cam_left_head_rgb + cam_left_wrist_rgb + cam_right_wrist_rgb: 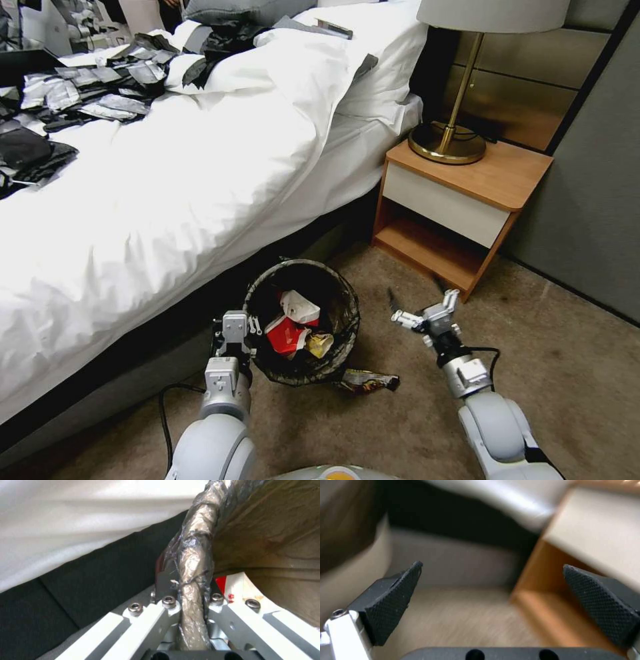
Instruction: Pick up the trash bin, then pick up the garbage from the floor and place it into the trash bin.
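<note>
While the left gripper (235, 331) pinched the trash bin (303, 320) by its bagged rim, it probably felt light. The right gripper (427, 312) hung wide open, empty.

You have the trash bin (303, 323) up off the floor (567, 373) just before the bed (167, 200), which runs along your left. Wrappers (293, 327) lie inside the bin, and one more wrapper (369, 381) lies on the floor below its near right side. Right of the bin, beside the bed, stands the nightstand (467, 200) with a lamp (460, 87) on it.
</note>
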Controlling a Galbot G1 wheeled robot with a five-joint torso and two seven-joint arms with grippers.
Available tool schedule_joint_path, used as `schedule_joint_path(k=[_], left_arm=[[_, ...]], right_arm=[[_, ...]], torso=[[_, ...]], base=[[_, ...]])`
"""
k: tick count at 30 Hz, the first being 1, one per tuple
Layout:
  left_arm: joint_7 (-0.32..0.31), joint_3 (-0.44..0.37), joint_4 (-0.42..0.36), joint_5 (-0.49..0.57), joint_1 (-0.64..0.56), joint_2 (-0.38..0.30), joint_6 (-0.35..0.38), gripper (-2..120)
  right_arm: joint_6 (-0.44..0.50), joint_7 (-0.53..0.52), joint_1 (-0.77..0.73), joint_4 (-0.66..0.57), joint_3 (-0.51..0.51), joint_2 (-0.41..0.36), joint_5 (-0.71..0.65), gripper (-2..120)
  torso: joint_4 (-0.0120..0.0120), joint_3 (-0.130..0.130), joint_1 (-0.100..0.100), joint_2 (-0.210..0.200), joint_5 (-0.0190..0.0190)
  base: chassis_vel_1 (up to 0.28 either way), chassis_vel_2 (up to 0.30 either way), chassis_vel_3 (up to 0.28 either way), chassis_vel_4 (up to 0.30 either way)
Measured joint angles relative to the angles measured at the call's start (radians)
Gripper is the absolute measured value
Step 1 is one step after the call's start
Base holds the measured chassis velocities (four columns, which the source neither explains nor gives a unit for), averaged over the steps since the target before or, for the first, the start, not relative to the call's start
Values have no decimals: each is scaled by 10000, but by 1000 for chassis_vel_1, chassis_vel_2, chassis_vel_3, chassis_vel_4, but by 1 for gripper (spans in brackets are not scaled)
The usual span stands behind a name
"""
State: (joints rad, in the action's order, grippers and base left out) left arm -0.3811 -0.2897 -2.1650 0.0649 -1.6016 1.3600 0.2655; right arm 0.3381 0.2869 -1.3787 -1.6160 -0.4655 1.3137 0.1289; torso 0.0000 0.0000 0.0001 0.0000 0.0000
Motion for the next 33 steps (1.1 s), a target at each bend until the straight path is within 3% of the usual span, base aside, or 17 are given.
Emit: schedule_joint_path(k=[5,12,13,17,33], left_arm=[[-4,11,-3,-19,-5,28,4,0],[-10,50,23,-58,-7,77,5,0],[-11,59,51,-74,-12,79,5,0],[-11,94,96,-111,-45,102,5,0],[-11,163,167,-193,-108,195,-6,0]], right_arm=[[441,1193,586,1611,407,-222,1230,100],[972,1957,893,2772,575,-85,1869,100],[1252,2579,1000,3289,574,-21,2041,100],[1612,3273,1205,4095,458,81,2361,100],[2055,3752,2047,6178,87,415,2728,100]], torso=[[0,0,0,0,1],[0,0,0,0,2],[-1,0,0,0,0],[0,0,0,0,-1],[0,0,0,0,0]], base=[[0,0,0,0],[0,0,0,0],[0,0,0,0],[0,0,0,0],[0,0,0,0]])
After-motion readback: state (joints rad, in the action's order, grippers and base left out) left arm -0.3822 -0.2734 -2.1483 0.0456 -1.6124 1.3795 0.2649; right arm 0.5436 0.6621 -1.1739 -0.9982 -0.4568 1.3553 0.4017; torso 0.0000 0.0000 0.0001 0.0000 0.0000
